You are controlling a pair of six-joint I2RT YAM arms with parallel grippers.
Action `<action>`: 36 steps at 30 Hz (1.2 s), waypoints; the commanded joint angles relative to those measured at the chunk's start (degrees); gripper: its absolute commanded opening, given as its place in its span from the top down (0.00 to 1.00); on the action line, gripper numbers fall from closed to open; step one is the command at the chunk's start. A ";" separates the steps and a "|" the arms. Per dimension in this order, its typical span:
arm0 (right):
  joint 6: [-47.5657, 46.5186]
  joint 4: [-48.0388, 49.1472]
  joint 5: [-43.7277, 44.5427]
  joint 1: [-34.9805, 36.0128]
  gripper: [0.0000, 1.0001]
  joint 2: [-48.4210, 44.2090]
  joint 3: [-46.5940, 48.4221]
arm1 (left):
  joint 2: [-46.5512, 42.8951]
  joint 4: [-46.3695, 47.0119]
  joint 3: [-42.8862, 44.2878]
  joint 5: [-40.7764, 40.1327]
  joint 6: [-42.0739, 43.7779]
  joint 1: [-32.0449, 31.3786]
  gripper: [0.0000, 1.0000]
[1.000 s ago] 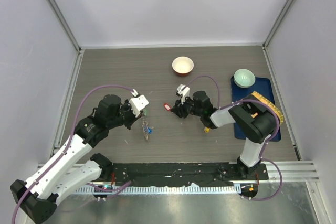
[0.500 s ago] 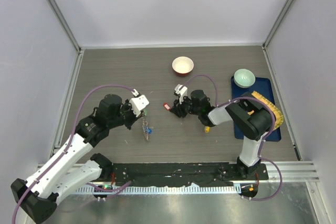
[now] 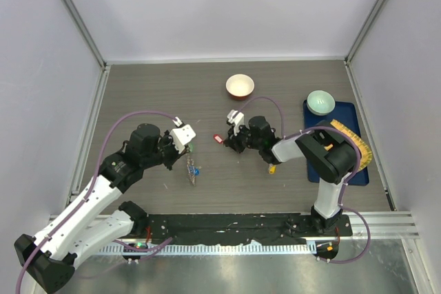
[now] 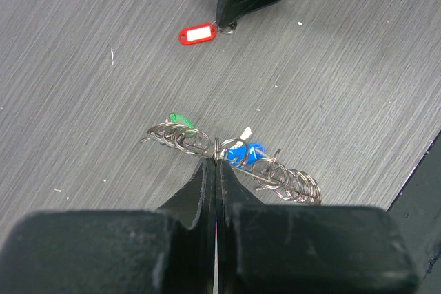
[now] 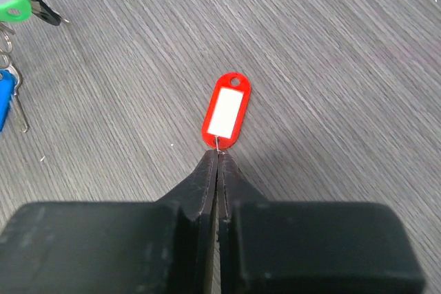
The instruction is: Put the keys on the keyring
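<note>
The grey, wood-grained bench (image 3: 151,94) is carrying everything. The left gripper (image 4: 216,163) is pressing its black jaws together on the keyring (image 4: 186,139), a curved chain of thin silvery wire loops toward the bench's 7 o'clock. A blue key (image 4: 240,153) and a green key (image 4: 178,119) are sitting among the loops. At 1 o'clock from it, the right gripper (image 5: 218,153) is pinching the fine wire end of the red key (image 5: 226,109), a flat oblong plastic tag with a white label.
</note>
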 commanded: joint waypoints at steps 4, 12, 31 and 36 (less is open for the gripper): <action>-2.09 -2.30 1.08 -0.13 0.99 -0.96 0.82 | -1.02 4.17 0.53 1.48 -0.39 -0.02 1.00; -4.19 -13.01 3.44 1.89 0.99 -12.73 1.17 | -1.90 4.35 0.62 4.90 -0.03 -0.02 1.00; -18.61 -43.60 9.45 20.87 0.99 -42.44 6.70 | -2.96 4.35 0.09 22.40 3.83 -0.55 1.00; -20.72 -44.14 6.27 21.49 0.99 -44.12 7.14 | -3.66 4.35 -0.35 26.96 5.06 -0.81 1.00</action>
